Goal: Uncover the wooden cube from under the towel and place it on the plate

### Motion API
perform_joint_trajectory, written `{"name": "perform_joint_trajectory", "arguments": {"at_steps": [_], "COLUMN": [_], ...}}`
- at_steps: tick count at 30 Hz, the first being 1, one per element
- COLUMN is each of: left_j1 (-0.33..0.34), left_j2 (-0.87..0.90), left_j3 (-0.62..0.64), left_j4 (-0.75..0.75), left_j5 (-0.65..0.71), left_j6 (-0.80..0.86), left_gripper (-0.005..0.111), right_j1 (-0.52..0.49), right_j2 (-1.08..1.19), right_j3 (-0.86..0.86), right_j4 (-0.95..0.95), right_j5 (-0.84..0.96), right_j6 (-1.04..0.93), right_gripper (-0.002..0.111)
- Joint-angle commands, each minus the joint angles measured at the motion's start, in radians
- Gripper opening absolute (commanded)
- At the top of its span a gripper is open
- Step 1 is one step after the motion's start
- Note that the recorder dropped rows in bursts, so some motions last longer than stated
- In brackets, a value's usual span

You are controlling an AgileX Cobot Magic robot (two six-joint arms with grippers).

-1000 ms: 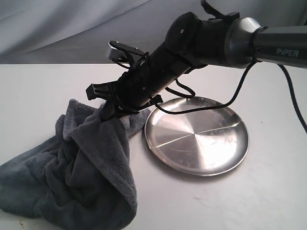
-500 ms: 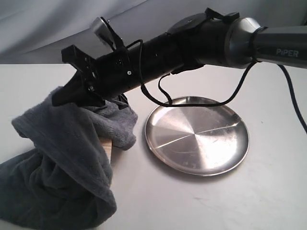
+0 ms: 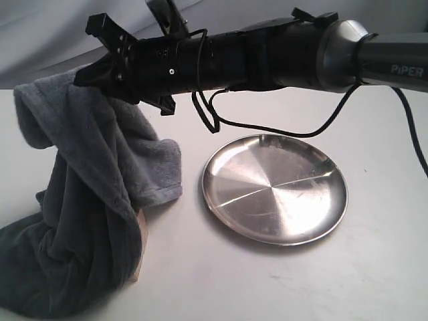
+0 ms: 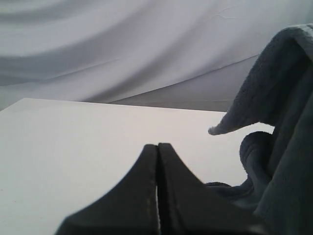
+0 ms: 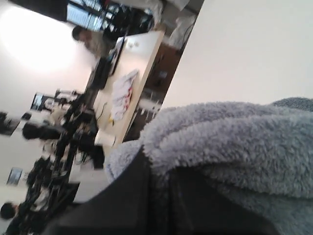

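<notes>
Hanging towel (image 3: 87,200) from right jaws, cube (image 3: 140,241) beneath

Blue-grey towel (image 3: 87,221), silver plate (image 3: 275,188)

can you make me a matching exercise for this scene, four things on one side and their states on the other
Things:
1. towel
2. wooden cube
3. plate
4. left gripper

States:
A. empty, on the table
B. shut, holding nothing
C. lifted at one end by the right gripper
D. a sliver showing under hanging cloth

Pairs: 1-C, 2-D, 3-A, 4-B
</notes>
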Motion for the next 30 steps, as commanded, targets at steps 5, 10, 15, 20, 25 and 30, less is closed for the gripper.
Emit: {"name": "perform_joint_trajectory", "arguments": {"at_steps": [5,10,15,20,25,30], "left_j1": [0.001,0.001,0.001,0.001,0.001,0.001], "left_j2": [-0.003,-0.003,-0.003,-0.003,-0.003,-0.003], "left_j3": [0.004,0.004,0.004,0.004,0.004,0.004], "left_j4": [0.001,0.001,0.001,0.001,0.001,0.001], "left_j5": [-0.004,-0.004,-0.004,-0.004,-0.004,-0.004], "left_j6": [-0.003,-0.003,-0.003,-0.003,-0.003,-0.003], "left_gripper": [0.0,0.0,0.0,0.0,0.0,0.0], "right_j1": [0.0,0.0,-0.007,-0.019,-0.029,-0.029], "right_j2": [0.002,0.04,0.085,0.129,0.181,0.213], "right_j3": [-0.046,-0.113,-0.157,-0.157,-0.157,-0.157], "right_j4": [0.124,0.124,0.124,0.124,0.124,-0.061], "right_j5": [-0.232,-0.339,-0.421,-0.483,-0.507,-0.482], "right_j6": [-0.015,0.006,0.006,0.006,0.004,0.004], "right_gripper": [0.0,0.0,0.0,0.0,0.0,0.011]}}
